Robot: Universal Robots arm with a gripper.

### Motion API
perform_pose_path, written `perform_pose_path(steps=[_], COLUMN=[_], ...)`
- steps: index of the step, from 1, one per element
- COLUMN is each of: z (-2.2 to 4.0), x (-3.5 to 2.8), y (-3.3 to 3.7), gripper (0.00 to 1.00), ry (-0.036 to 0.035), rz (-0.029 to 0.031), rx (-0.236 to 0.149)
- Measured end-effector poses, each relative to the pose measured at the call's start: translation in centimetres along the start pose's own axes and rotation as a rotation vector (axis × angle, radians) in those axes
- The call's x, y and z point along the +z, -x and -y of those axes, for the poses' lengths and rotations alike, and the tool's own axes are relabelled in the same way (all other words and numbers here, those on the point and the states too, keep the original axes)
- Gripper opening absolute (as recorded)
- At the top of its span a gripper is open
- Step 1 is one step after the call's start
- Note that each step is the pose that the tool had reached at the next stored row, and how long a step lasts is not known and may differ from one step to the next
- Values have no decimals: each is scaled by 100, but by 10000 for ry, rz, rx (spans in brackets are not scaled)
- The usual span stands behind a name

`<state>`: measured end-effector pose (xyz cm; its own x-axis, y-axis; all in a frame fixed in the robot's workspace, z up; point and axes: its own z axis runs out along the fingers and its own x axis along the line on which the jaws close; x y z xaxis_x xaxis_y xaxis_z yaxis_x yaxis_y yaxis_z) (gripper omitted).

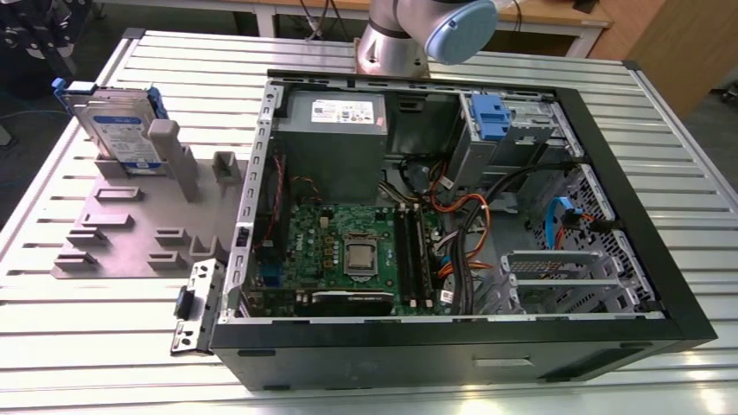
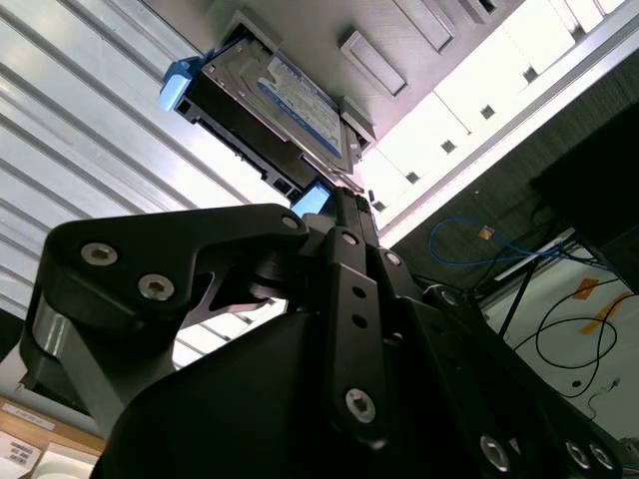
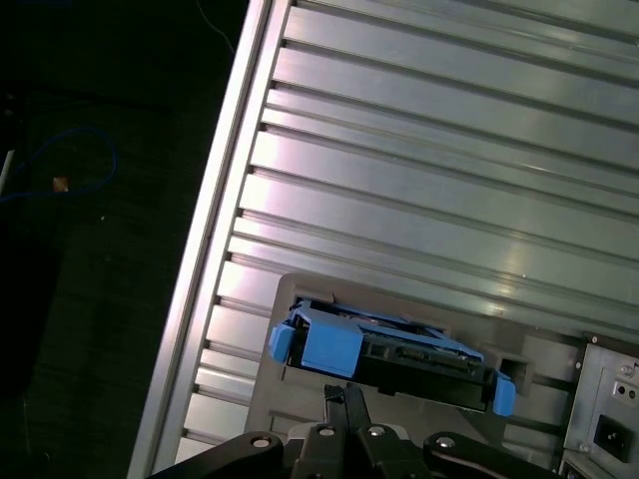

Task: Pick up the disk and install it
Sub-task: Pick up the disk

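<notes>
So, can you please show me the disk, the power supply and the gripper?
disk (image 1: pixel 119 125), exterior view, on its label.
power supply (image 1: pixel 334 151), exterior view, on its grey face.
gripper (image 3: pixel 341 392), first wrist view, between its fingertips.

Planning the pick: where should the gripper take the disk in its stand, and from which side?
Probably across its flat faces at the top edge, from above: the disk stands on edge in the grey stand, whose posts flank its lower part.
</notes>
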<state>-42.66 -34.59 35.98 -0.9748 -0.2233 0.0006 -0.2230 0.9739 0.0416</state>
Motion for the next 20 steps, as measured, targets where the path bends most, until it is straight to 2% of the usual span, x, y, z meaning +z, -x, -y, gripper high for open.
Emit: perform_pose_path(steps=[10,17,20], z=[0,0,0], x=[0,2,2], y=[0,0,1], gripper=[11,11,11], ry=[0,-1,-1], rz=[-1,-46,-52], rx=[-22,-1108,-1209])
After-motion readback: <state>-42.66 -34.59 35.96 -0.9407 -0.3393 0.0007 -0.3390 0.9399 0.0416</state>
